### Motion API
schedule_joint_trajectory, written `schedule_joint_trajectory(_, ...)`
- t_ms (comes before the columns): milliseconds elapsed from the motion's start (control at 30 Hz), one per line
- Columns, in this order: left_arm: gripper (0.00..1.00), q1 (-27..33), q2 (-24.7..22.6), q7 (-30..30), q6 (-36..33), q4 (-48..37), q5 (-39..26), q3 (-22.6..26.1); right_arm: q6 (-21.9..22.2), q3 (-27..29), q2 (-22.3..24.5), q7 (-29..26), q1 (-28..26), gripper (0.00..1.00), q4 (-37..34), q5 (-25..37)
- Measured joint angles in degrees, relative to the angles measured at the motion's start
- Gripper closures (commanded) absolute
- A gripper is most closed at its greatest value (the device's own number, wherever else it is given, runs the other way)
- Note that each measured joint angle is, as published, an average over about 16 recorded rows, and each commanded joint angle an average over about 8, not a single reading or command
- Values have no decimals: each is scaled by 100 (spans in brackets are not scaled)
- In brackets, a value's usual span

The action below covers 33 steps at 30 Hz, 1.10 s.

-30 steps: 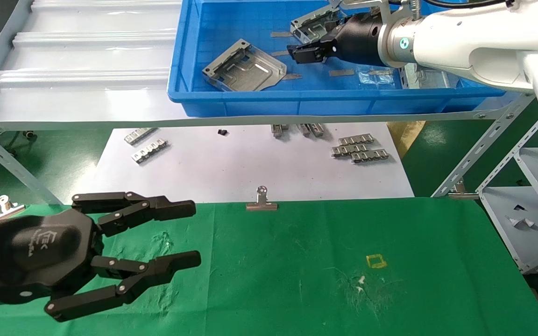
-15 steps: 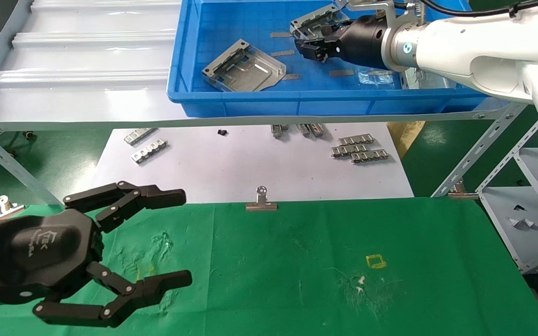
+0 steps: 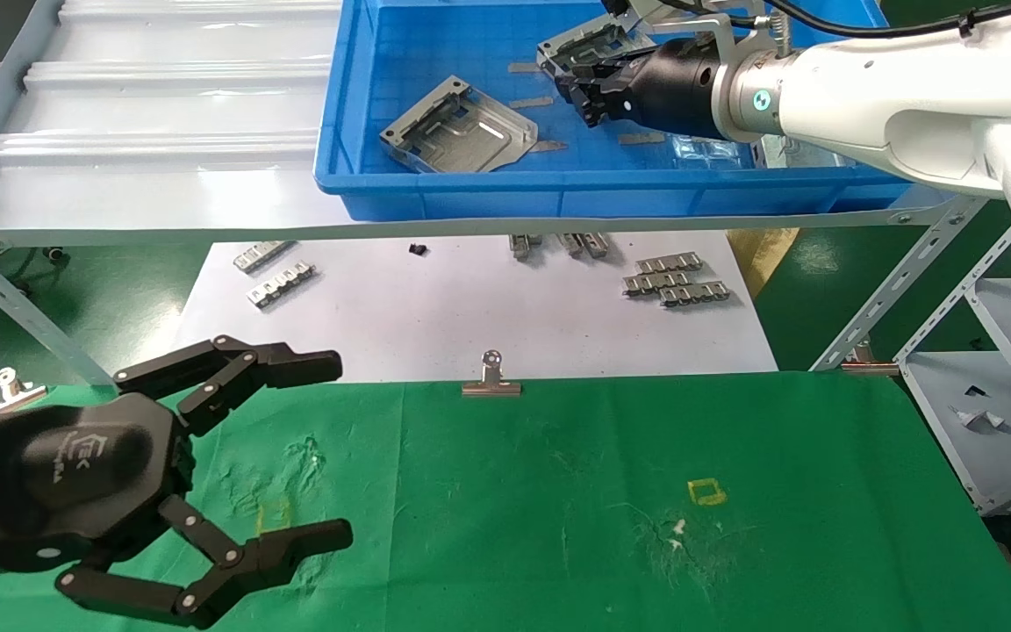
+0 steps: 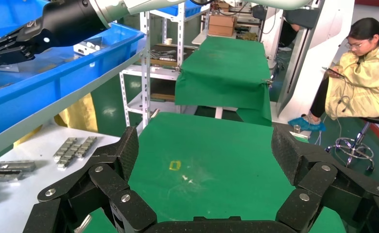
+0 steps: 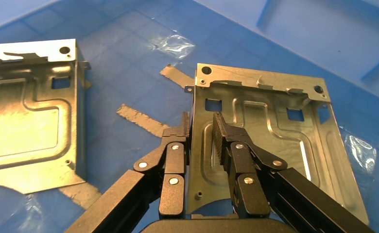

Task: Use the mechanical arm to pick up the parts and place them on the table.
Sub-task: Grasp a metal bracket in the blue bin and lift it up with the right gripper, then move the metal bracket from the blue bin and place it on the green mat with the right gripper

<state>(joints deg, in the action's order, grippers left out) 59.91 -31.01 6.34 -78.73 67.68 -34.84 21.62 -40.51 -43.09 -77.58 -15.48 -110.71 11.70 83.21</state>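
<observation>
Three silver brackets lie in the blue bin (image 3: 470,195): a nearer one (image 3: 462,132), a farther one (image 3: 577,39) and one at the right, partly hidden under my right arm. My right gripper (image 3: 577,89) reaches into the bin at the farther bracket. In the right wrist view my right gripper (image 5: 202,121) straddles the bent-up side wall of that bracket (image 5: 280,141). One finger is against the wall's outside and the other is inside, with a narrow gap left. The nearer bracket (image 5: 27,126) lies apart. My left gripper (image 3: 334,446) hovers wide open and empty over the green table (image 3: 558,491); the left wrist view shows the same (image 4: 204,150).
The bin sits on a pale ribbed shelf (image 3: 163,105) above a white sheet (image 3: 470,316) with ribbed metal strips (image 3: 677,279). A silver binder clip (image 3: 491,377) holds the table's far edge. A yellow square mark (image 3: 706,491) is on the cloth. A grey rack (image 3: 979,395) stands at the right.
My right gripper moved farther into the bin onto the far bracket's edge and its jaws narrowed. My left gripper's fingers spread wider and it stayed in place.
</observation>
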Motion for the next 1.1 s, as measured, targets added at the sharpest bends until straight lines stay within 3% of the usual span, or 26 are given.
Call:
schedule_joint_trajectory(333,0,0,0,0,0,0,0,0,-238,24,59,533,-99,100,-7,-276)
schedule_joint_trajectory(567,0,0,0,0,0,0,0,0,-666,165,218,1079,-265,100,-9,-563)
schedule_joint_trajectory(800,0,0,0,0,0,0,0,0,-1499,305,598,1605,-515,100,61,-810)
schedule_joint_trajectory(1100,0,0,0,0,0,0,0,0,-2962,279,1414,1871,-839,100,631,-856)
